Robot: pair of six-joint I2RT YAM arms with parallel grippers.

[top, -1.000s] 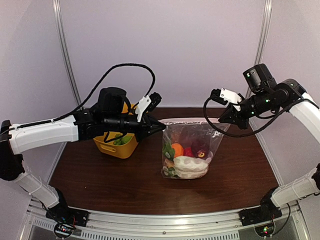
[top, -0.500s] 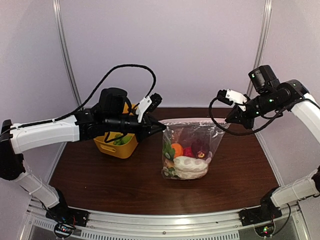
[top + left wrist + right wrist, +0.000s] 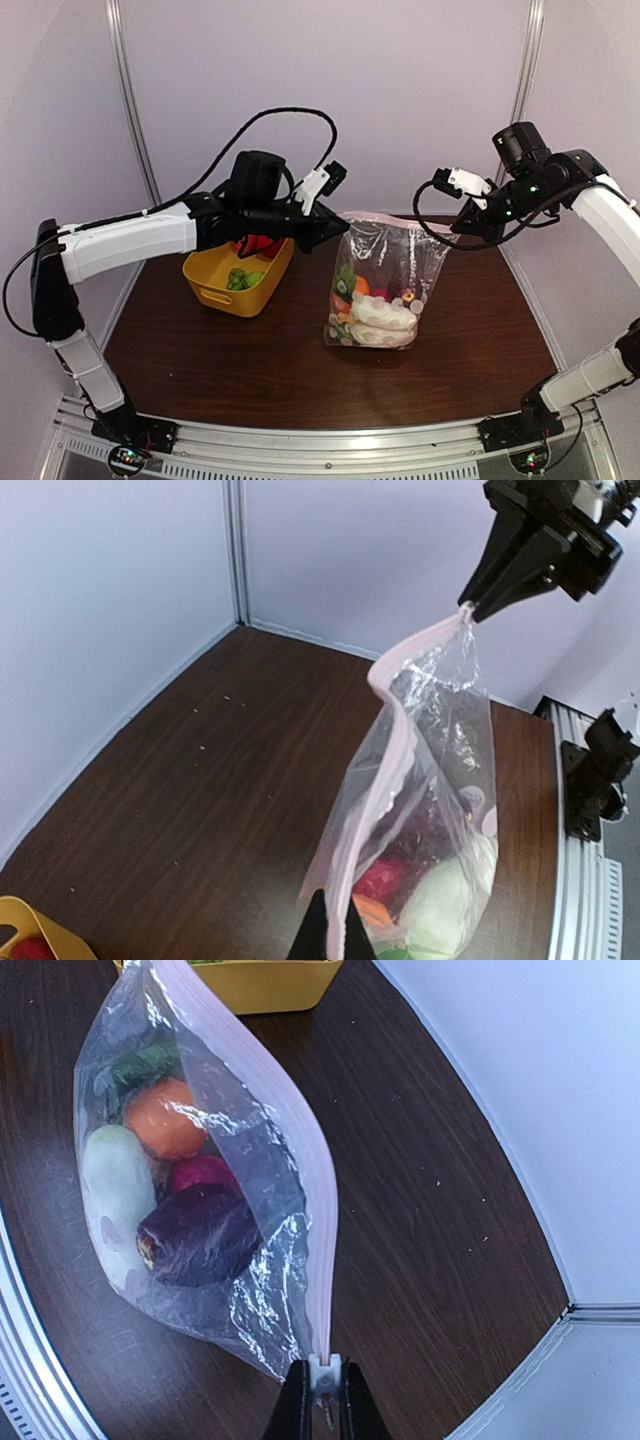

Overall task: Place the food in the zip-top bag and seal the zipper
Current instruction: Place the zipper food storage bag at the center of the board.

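Since we start on the left, first comes the yellow plastic tub on the dark brown wooden tabletop. Some green toy food and red toy food lie in it. Next, the left end effector is squeezed tight on the left top corner of the clear crinkly plastic zip-top bag. The bag hangs between the two arms, and its bottom looks to rest on the tabletop. Inside it are toy fruits and vegetables in white, orange, red, green and dark purple. Along the top runs the thin pinkish zipper strip. It looks pressed flat, but I cannot tell if it is shut all the way. The right end effector is pinched tight on the right end of that strip. I think most of the job is done. What is left is the food in the tub, and making sure the zipper is closed.
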